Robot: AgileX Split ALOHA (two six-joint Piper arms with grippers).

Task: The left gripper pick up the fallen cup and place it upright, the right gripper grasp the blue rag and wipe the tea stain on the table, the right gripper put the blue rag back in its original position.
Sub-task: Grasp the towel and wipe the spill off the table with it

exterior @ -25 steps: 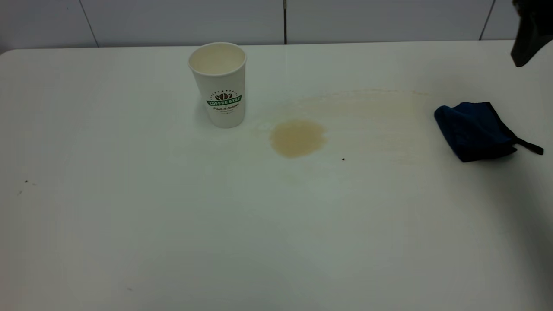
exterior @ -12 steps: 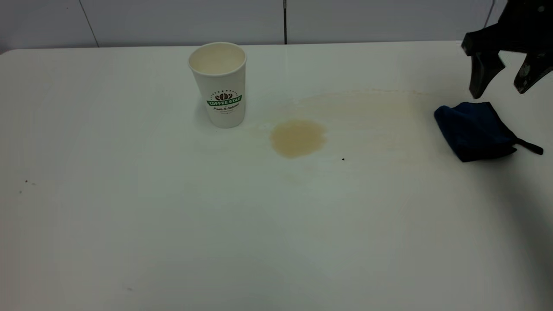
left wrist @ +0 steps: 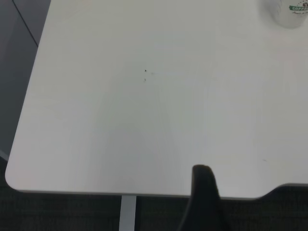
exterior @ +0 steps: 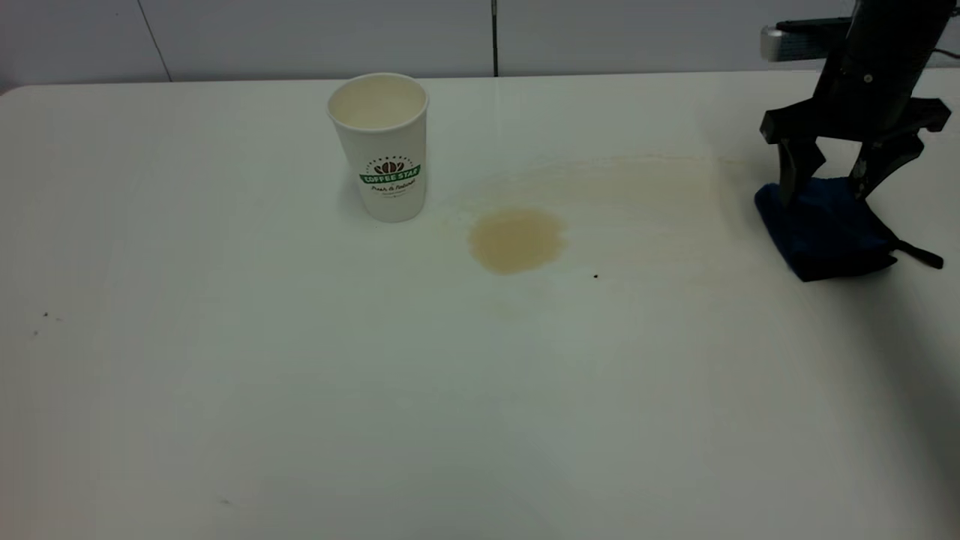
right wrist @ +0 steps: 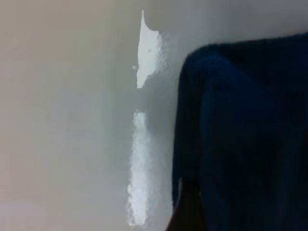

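**Right gripper down over the blue rag, cup upright**

The table (exterior: 300, 375) was a plain white top with rounded corners, a few tiny dark specks on it, and a pale panelled wall (exterior: 300, 37) behind its far edge. The tea stain (exterior: 516, 239), a light brown oval puddle, lay just to the right of the cup, with a faint tan smear spreading from it toward the blue rag.

The cup (exterior: 382, 146), a white paper cup with a green "COFFEE STAR" banner, stood upright, its cream inside showing no liquid.

Well to the right of the cup, the blue rag (exterior: 825, 232) lay crumpled on the table, its short black loop strap (exterior: 919, 255) pointing away from the cup. The right gripper (exterior: 825, 187) stood over the rag's far edge, fingers spread wide and tips at the cloth, not closed on it. The left gripper (left wrist: 202, 202) sat off the table's edge, far from the cup; only one black fingertip showed, so its spread cannot be told.
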